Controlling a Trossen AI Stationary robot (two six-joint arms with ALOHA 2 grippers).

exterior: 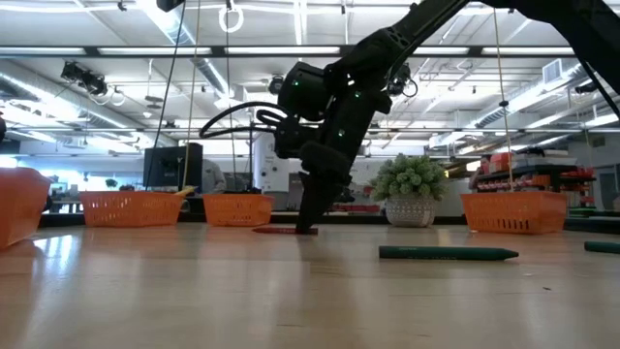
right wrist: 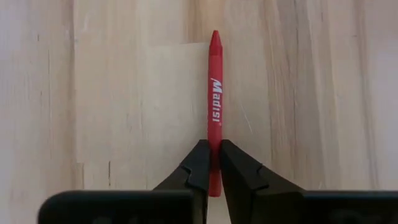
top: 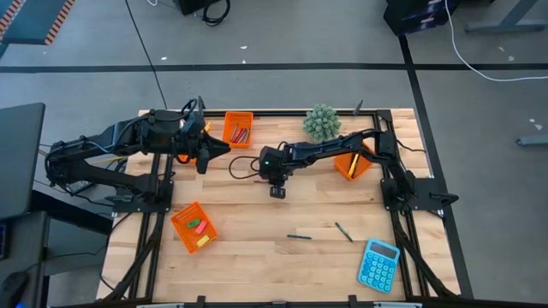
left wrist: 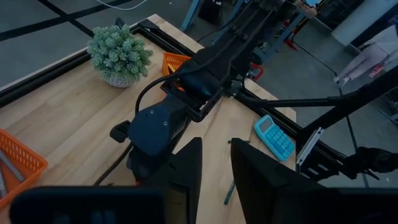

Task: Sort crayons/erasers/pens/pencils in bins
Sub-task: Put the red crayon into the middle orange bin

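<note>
Low view, nearest item: a dark green crayon (exterior: 448,254) lies flat on the pale wooden table (exterior: 291,301), well apart from the arms. Behind it, the right gripper (right wrist: 214,167) is down at the table surface near the middle, its two dark fingers (right wrist: 198,163) pressed together on a short red crayon (right wrist: 214,93) marked "Madisi", pinching its blunt end. The crayon lies flat on the wood.

The left gripper (left wrist: 214,180) hangs above the table's left rear, fingers slightly parted, nothing between them.

Farther back: an orange mesh bin (top: 238,129) holding sticks, another at the right rear (top: 351,164), a third at front left with erasers (top: 193,227). A potted green plant (top: 322,122) stands at the rear edge.
</note>
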